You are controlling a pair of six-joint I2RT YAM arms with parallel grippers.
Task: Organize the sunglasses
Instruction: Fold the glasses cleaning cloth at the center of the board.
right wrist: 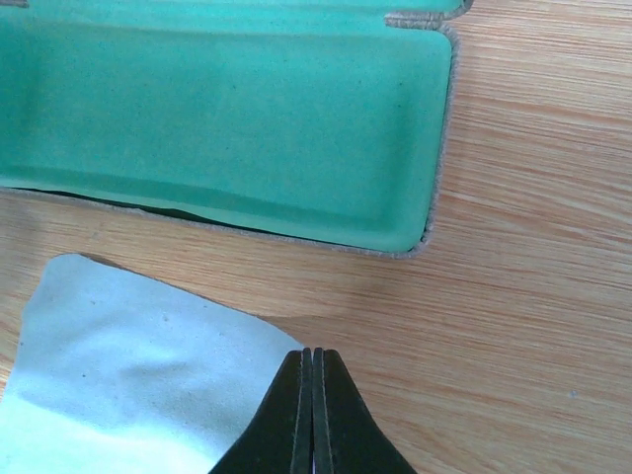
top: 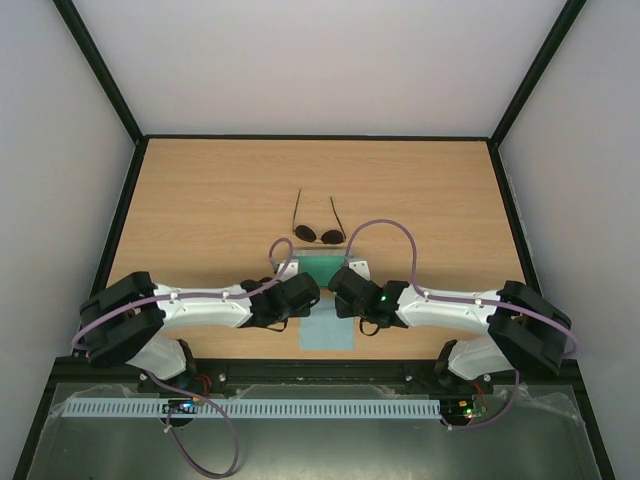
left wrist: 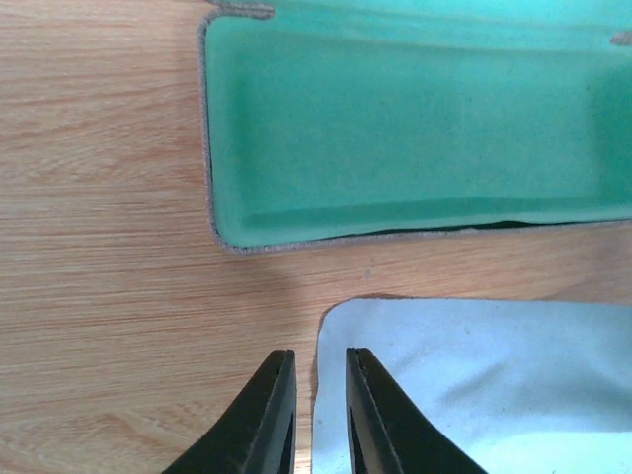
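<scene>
Sunglasses [top: 318, 235] lie on the table [top: 200, 200], just beyond the far edge of the open case [top: 322, 268]. The lenses face near and both temple arms are spread, pointing far. Only the top view shows them; neither wrist camera does.

I judge them very light and fragile. The wire frame is thin and will likely bend under a hard squeeze, and the dark lenses look slippery and easy to smudge or scratch. I would take hold at the bridge between the lenses, or at a hinge corner where frame meets temple, pinching gently. The long temples are springy and may need folding before the pair fits the case.

My left tool [left wrist: 319, 357] stands slightly parted with nothing between its fingers, over the left edge of the cloth [left wrist: 474, 375]. My right tool [right wrist: 313, 354] is pressed together on the cloth's far right corner.

Count: one pair of sunglasses with two lenses and two temples, one case lying open with a green lining, one pale blue cloth near the case, and two tools.
</scene>
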